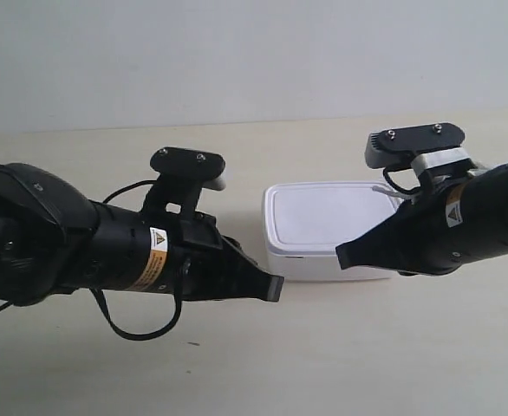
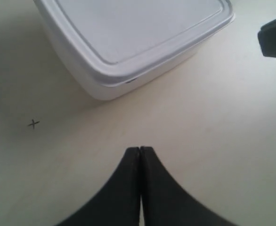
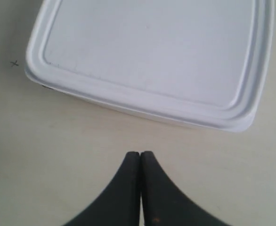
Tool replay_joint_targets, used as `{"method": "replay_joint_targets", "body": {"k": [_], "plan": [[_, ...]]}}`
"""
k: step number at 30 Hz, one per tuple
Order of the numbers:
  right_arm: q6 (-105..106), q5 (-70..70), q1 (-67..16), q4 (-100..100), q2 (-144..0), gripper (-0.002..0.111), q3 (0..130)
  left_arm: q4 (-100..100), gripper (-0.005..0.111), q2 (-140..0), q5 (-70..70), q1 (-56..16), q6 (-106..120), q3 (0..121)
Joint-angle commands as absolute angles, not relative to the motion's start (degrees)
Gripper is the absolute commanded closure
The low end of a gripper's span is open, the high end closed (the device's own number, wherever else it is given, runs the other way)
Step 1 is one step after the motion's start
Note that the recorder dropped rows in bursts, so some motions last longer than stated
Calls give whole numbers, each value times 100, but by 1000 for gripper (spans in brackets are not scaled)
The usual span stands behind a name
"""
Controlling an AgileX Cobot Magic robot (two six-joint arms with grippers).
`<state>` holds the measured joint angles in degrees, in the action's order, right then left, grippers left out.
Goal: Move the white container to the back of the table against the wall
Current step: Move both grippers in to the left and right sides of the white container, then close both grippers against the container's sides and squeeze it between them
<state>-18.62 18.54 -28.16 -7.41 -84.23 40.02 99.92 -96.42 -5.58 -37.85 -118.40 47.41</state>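
The white container (image 1: pixel 323 217) lies flat with its lid on, on the cream table (image 1: pixel 341 364), a good way in front of the pale wall (image 1: pixel 237 52). My left gripper (image 1: pixel 276 288) is the arm at the exterior view's left. It is shut on nothing, its tip just off the box's near corner (image 2: pixel 105 89). The left gripper (image 2: pixel 140 149) shows bare tabletop between itself and the box. My right gripper (image 1: pixel 342 256) is also shut and empty. It points at the container's long side (image 3: pixel 152 52), and the right gripper (image 3: pixel 141 154) stands a short gap away from it.
A small pencilled cross (image 2: pixel 33 124) marks the tabletop beside the box, and the same cross (image 3: pixel 14 63) shows near its corner. The right gripper's tip (image 2: pixel 274 40) shows in the left wrist view. Bare table stretches between the box and the wall.
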Motion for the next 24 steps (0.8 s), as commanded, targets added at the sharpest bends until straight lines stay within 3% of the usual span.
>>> {"method": "replay_joint_targets", "body": {"k": [1, 24], "plan": [[-1818, 1578, -2817, -759, -8742, 108, 4039, 9995, 107, -9920, -828, -3809, -11833, 5014], [-1857, 1595, -2448, -787, -8886, 108, 4039, 9963, 107, -11240, -1019, -3890, -11854, 6215]]}}
